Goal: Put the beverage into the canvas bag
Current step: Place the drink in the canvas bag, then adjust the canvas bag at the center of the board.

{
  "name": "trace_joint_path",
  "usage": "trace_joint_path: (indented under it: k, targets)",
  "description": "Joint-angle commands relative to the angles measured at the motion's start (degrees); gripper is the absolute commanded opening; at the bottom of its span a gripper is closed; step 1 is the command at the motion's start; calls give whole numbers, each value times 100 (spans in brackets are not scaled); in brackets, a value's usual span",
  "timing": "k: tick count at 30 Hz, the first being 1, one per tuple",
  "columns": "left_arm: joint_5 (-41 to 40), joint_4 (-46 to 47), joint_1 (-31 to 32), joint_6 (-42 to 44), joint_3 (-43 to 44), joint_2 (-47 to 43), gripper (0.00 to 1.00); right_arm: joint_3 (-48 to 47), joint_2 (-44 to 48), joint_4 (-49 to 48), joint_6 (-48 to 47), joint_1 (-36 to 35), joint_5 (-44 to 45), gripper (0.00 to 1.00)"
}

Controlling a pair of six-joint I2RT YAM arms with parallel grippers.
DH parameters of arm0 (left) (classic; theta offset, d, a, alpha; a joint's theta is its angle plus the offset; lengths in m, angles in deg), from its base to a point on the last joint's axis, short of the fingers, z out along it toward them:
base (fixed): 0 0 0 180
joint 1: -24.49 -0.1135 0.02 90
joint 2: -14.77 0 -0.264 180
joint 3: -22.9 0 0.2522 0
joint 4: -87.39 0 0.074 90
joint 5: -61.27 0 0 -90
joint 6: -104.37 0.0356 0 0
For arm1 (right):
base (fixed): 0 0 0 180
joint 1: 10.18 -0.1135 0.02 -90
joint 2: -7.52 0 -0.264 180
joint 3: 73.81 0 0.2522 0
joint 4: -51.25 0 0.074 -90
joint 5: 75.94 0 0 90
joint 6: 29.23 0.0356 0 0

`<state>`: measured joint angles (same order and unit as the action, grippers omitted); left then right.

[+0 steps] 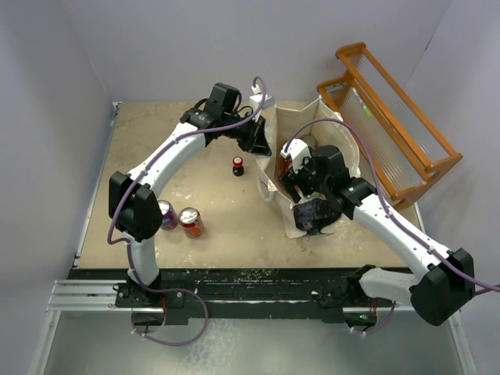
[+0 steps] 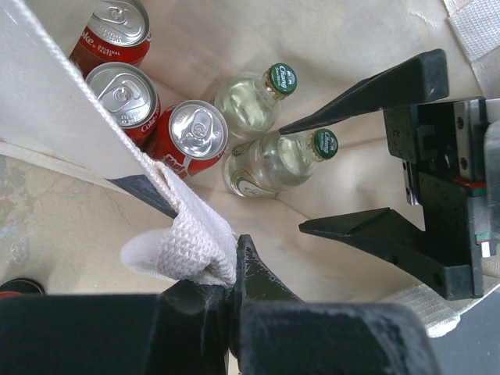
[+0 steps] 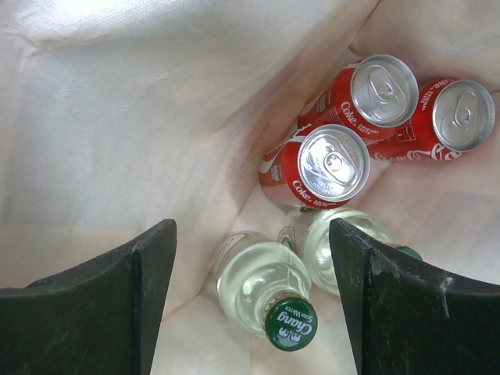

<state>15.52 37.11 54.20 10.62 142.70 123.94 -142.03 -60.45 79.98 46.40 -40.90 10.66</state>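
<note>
The cream canvas bag (image 1: 301, 121) stands open at the table's back right. My left gripper (image 1: 259, 144) is shut on the bag's white webbing handle (image 2: 187, 250) at its left rim and holds it open; in its wrist view the left gripper (image 2: 234, 258) pinches the strap. My right gripper (image 1: 297, 168) is open and empty inside the bag, and shows open in the left wrist view (image 2: 312, 176). Below it lie two clear Chang bottles (image 3: 262, 285) with green caps and three red Coke cans (image 3: 336, 160) on the bag floor.
A small dark bottle with a red cap (image 1: 237, 166) stands on the table left of the bag. A purple can (image 1: 168, 213) and a red can (image 1: 191, 222) stand near the left arm. The orange wooden rack (image 1: 391, 117) is behind the bag at right.
</note>
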Motion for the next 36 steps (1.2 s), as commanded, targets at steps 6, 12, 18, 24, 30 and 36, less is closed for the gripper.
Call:
trace_joint_path:
  k: [6, 12, 18, 24, 30, 36]
  targets:
    - [185, 561, -45, 243, 164, -422, 0, -521, 390, -24, 141, 13, -66, 82]
    - [178, 562, -45, 259, 119, -439, 0, -670, 496, 37, 170, 13, 68, 83]
    - [171, 577, -45, 258, 86, -462, 0, -1027, 911, 797, 40, 13, -148, 79]
    - [117, 612, -43, 220, 85, -442, 0, -1150, 1453, 1992, -485, 13, -697, 71]
    - [-77, 599, -19, 218, 7, -439, 0, -896, 1900, 2470, -1152, 13, -608, 64]
    - [-115, 613, 14, 363, -264, -511, 0, -591, 2026, 2555, -1416, 13, -603, 59]
